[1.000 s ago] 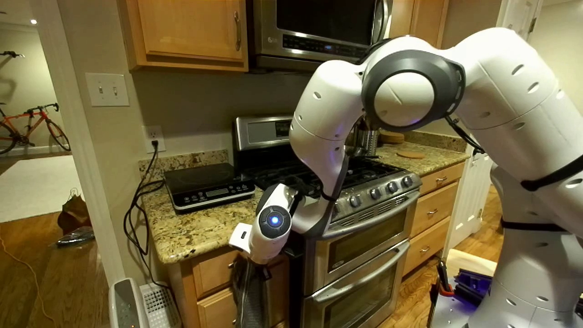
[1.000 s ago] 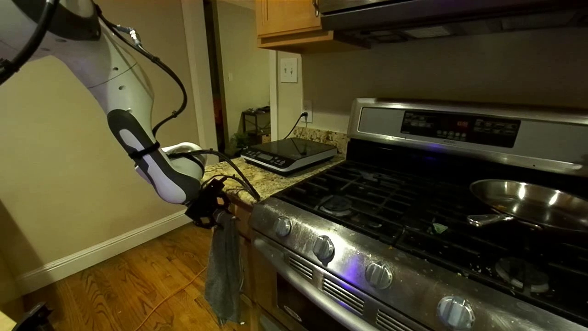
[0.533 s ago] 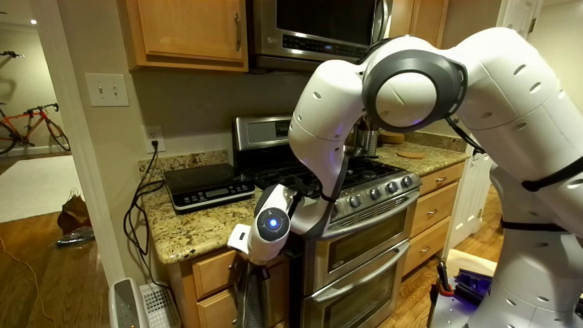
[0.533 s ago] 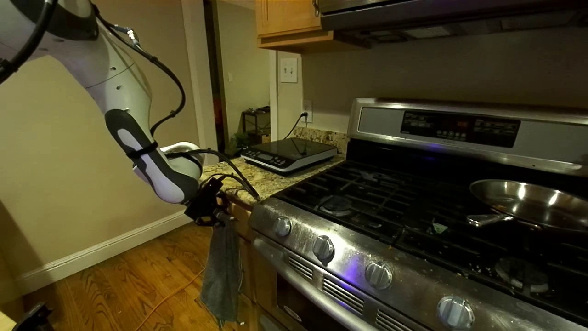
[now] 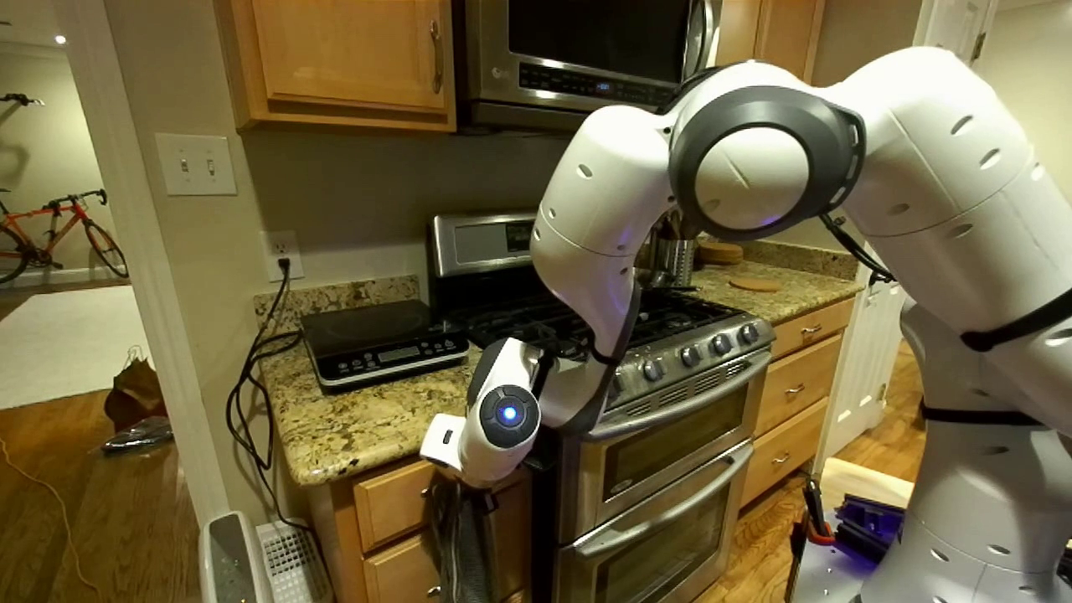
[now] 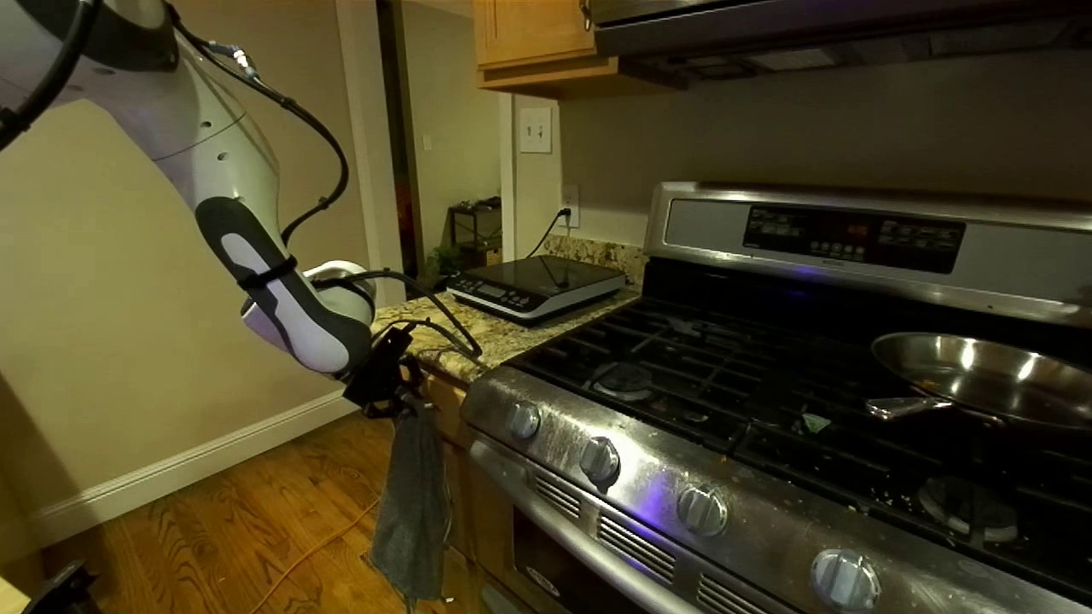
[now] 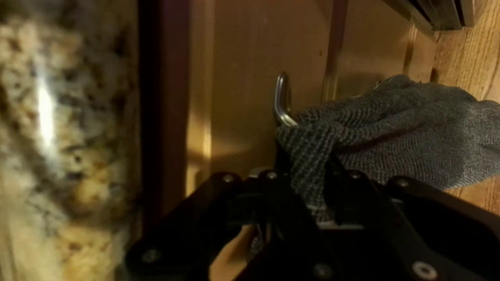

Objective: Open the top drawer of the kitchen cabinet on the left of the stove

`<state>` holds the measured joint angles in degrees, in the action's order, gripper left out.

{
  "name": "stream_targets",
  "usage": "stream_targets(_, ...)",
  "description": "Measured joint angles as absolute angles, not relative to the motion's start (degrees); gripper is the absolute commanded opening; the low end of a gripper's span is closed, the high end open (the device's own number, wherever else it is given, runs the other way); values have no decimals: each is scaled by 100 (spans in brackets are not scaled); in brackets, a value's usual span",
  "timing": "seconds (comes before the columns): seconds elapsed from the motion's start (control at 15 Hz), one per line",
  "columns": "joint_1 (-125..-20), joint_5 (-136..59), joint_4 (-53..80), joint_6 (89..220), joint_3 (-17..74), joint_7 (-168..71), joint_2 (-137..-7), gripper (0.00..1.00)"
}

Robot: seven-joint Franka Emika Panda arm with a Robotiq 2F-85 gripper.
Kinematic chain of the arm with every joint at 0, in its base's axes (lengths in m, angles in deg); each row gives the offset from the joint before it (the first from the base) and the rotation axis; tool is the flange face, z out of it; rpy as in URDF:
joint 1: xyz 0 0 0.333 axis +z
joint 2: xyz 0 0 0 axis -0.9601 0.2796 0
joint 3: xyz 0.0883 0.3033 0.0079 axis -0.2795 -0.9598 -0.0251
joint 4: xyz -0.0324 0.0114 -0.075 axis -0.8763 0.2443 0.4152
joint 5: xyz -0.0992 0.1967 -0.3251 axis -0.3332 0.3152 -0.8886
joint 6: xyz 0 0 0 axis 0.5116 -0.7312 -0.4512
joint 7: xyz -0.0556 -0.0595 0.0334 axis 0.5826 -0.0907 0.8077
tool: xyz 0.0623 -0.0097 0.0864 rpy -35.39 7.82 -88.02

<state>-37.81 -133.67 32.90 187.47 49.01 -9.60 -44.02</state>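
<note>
The top drawer is a light-oak front under the granite top of the kitchen cabinet. It looks closed. The drawer also shows in the wrist view, with its metal handle partly covered by a grey towel. My gripper has its fingers on both sides of the bunched towel at the handle and looks shut on it; whether the handle is between the fingers is hidden. The gripper also shows in an exterior view. The stove stands right beside the cabinet.
An induction cooktop sits on the granite counter, its cord hanging at the wall side. A white appliance stands on the floor by the cabinet. A steel pan rests on the stove. Another drawer is below the top drawer.
The arm has shifted only slightly at the handle. The towel has shifted a little with the gripper, its lower part moving slightly left in an exterior view. The drawer has not visibly moved.
</note>
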Motion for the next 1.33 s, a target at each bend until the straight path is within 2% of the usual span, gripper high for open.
stream_targets(0.67,-3787,-14962,3501,18739,4768,304,-4591,10)
stream_targets(0.73,-3792,-15100,3513,18726,4753,420,-4603,21)
stream_targets(1.2,-3797,-15321,3524,18687,4727,618,-4612,21)
stream_targets(1.27,-3797,-15321,3524,18686,4727,618,-4612,8)
stream_targets(1.33,-3797,-15321,3524,18685,4727,618,-4612,8)
